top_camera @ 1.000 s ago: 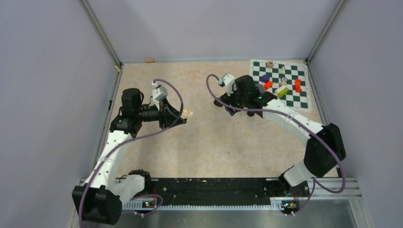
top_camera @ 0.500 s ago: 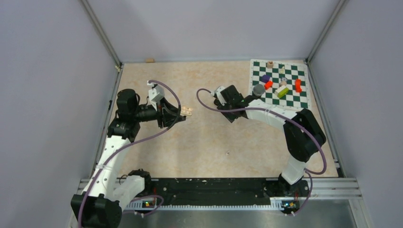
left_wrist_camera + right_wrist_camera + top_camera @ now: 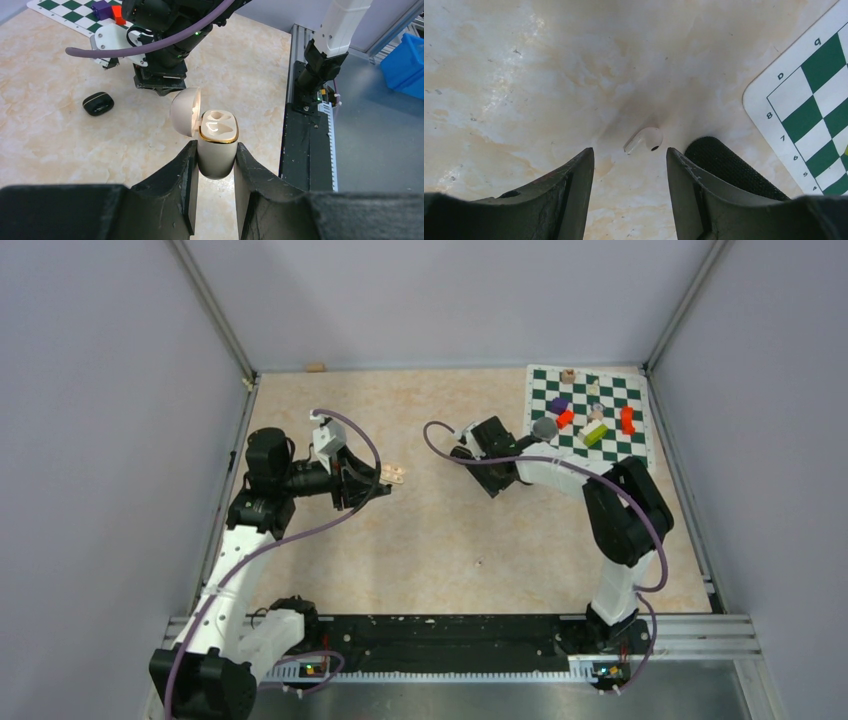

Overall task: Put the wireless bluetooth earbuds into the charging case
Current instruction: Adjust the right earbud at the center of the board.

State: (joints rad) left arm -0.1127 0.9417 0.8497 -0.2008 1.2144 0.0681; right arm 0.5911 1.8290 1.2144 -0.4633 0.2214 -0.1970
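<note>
The white stemmed plastic earbud (image 3: 644, 139) lies on the beige marbled tabletop (image 3: 499, 75) at the centre of the right wrist view, just beyond the spread right tool (image 3: 629, 151) and in line with its gap, untouched; its long axis slants lower left to upper right, mostly across that gap. The left tool (image 3: 216, 147) pinches the cream gold-rimmed charging case (image 3: 218, 127), lid open; the right arm is nearer the bud.
</note>
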